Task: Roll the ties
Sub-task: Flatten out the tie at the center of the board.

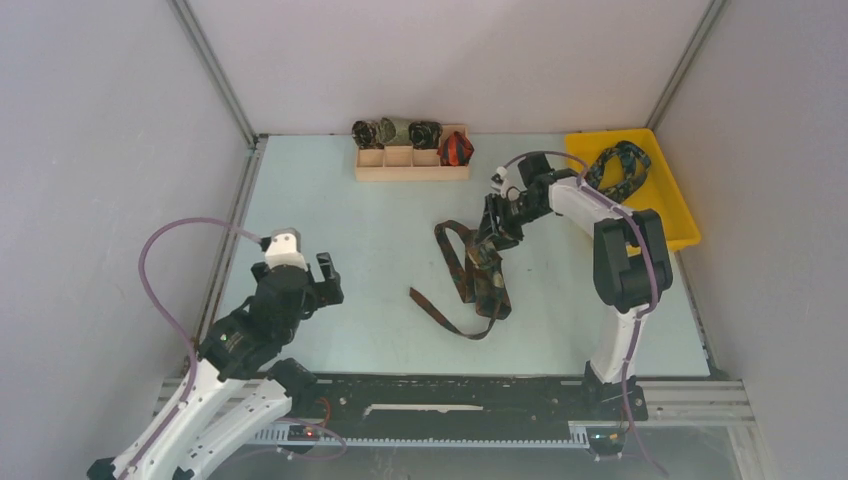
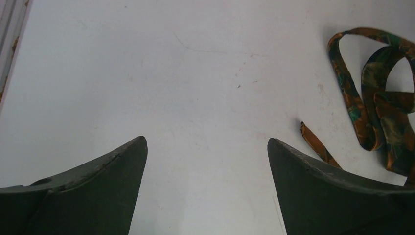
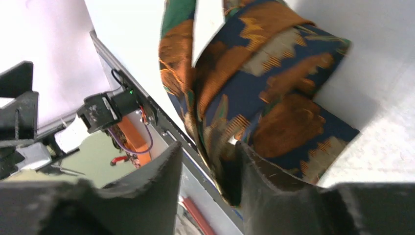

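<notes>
A brown-orange-green tie (image 1: 478, 280) lies unrolled and looped on the table's middle. My right gripper (image 1: 497, 236) hangs over its wide end. In the right wrist view the jaws (image 3: 209, 147) stand apart, with the tie's fabric (image 3: 274, 93) resting against the right finger (image 3: 254, 166) and a gap to the other. My left gripper (image 1: 322, 280) is wide open over bare table at the left, its fingers (image 2: 207, 147) holding nothing. The same tie (image 2: 372, 112) shows to its right. A navy and teal tie (image 1: 620, 165) lies loose in the yellow tray (image 1: 672, 215).
A wooden divided box (image 1: 412, 166) stands at the back. It holds rolled ties (image 1: 398, 131) and a red-orange roll (image 1: 456, 148). Grey walls close the table on three sides. Purple cables run along both arms.
</notes>
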`<act>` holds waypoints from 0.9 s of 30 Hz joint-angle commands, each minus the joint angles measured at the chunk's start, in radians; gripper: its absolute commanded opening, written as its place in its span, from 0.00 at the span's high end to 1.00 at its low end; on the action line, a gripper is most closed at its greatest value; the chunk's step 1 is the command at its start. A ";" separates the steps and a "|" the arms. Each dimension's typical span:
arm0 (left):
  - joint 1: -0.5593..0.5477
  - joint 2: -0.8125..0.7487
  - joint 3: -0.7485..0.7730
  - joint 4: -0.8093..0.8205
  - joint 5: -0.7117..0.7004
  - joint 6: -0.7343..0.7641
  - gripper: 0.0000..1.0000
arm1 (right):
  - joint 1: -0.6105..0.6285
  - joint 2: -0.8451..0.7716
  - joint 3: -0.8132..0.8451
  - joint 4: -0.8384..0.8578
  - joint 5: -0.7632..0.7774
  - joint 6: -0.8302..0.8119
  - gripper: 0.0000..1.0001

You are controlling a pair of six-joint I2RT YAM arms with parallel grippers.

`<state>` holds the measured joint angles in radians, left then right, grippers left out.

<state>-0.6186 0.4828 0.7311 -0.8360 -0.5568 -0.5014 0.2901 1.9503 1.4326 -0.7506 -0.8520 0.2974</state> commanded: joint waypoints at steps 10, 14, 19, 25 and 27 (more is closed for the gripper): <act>0.008 0.431 0.065 0.423 0.163 0.056 0.02 | 0.027 -0.360 -0.242 0.139 0.432 0.142 0.25; 0.015 0.630 0.113 0.559 0.207 0.081 0.06 | 0.062 -0.568 -0.358 0.179 0.643 0.223 0.25; 0.027 0.899 0.305 0.576 0.290 0.101 0.06 | 0.189 -0.754 -0.529 0.215 0.841 0.316 0.27; 0.034 1.157 0.507 0.593 0.402 0.164 0.08 | 0.361 -0.835 -0.681 0.333 0.852 0.398 0.35; 0.038 1.238 0.568 0.587 0.420 0.204 0.08 | 0.410 -0.825 -0.690 0.348 0.852 0.409 0.36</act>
<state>-0.5900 1.6054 1.1889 -0.2871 -0.2138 -0.3901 0.6285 1.1255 0.7685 -0.4969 -0.0639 0.6392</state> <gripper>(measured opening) 0.919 0.652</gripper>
